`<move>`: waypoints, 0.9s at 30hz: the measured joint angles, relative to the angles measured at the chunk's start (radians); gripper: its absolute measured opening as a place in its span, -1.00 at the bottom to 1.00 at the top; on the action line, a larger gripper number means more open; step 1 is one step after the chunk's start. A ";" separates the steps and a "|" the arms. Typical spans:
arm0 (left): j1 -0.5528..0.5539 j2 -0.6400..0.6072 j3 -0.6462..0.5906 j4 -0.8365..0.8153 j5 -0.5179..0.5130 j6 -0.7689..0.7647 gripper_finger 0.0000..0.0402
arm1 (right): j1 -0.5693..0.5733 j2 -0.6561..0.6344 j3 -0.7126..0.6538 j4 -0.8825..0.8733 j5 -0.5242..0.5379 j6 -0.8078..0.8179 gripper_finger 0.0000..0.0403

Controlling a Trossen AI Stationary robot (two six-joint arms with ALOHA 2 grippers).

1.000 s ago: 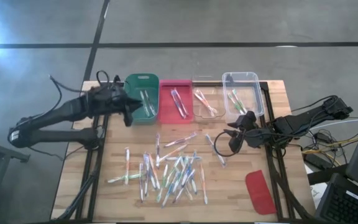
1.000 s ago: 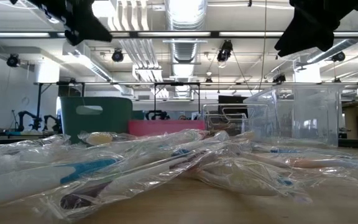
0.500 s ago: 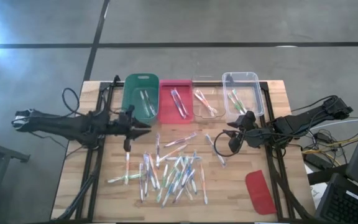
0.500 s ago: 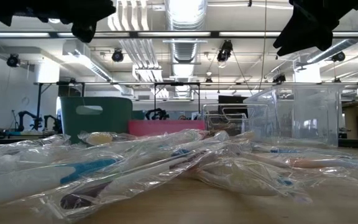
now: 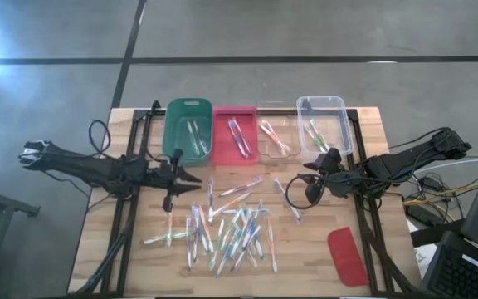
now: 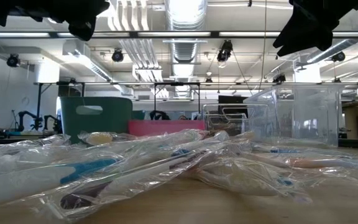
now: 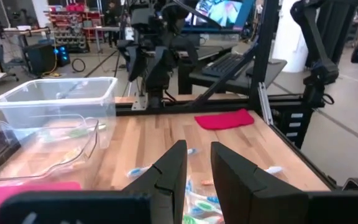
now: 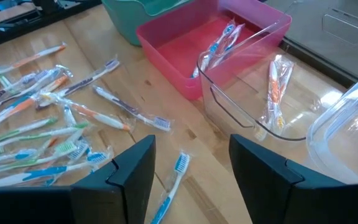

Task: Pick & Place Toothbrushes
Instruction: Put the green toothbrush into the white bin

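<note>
Hovering empty and open above the toothbrushes (image 5: 226, 224) heaped mid-table, the narrowly parted left gripper (image 5: 191, 177) risked snagging several crinkly wrapped brushes at once.

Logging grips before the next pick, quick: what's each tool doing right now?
Left tool: open by a narrow gap, holding nothing.
Right tool: open, holding nothing.

A robotics lab; exposed ceiling ducts (image 6: 182, 25); more robot arms (image 7: 151, 53)
</note>
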 joint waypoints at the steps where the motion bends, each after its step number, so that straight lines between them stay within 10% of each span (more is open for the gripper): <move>1: -0.001 0.008 -0.001 0.000 0.000 0.000 -0.61 | 0.000 0.000 0.000 0.000 0.000 0.000 -0.02; 27: -0.096 0.206 0.033 0.123 -0.118 0.045 -0.61 | 0.000 0.001 0.000 0.001 0.000 0.000 -0.43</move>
